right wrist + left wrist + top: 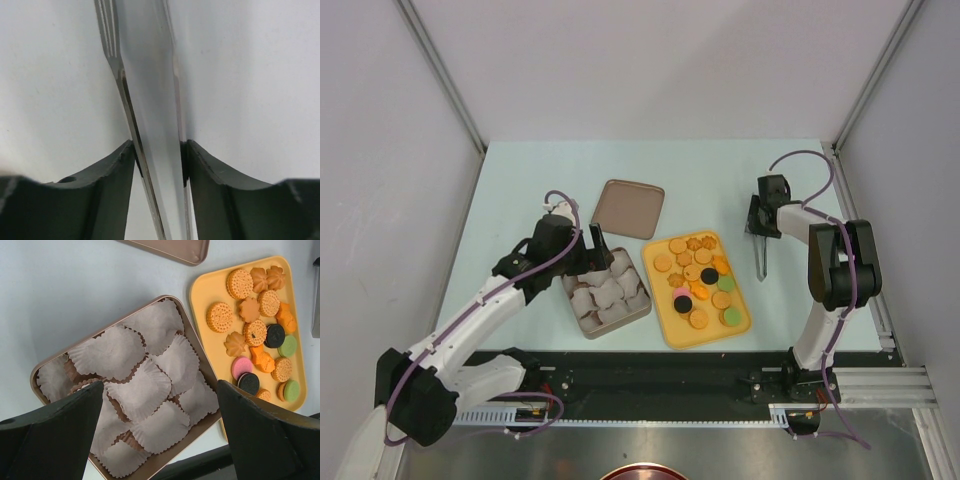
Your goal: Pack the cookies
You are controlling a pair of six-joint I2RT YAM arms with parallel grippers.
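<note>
The cookies [698, 283] lie on a yellow tray [676, 332]: mostly orange-tan rounds, with a few black, green and pink ones [255, 332]. Left of the tray stands a brown tin [642, 304] filled with white paper cups [135, 390]. My left gripper [595, 245] hovers over the tin's far edge, open and holding nothing [160, 387]. Right of the tray, my right gripper [757, 225] points down at the table. Its fingers [110, 170] press both sides of metal tongs [150, 95], whose tips point toward the far edge.
The tin's brown lid [628, 208] lies upside down behind the tin and tray. The yellow tray's rim [202, 295] sits close beside the tin's right wall [187, 325]. Grey walls with metal rails enclose the table on three sides.
</note>
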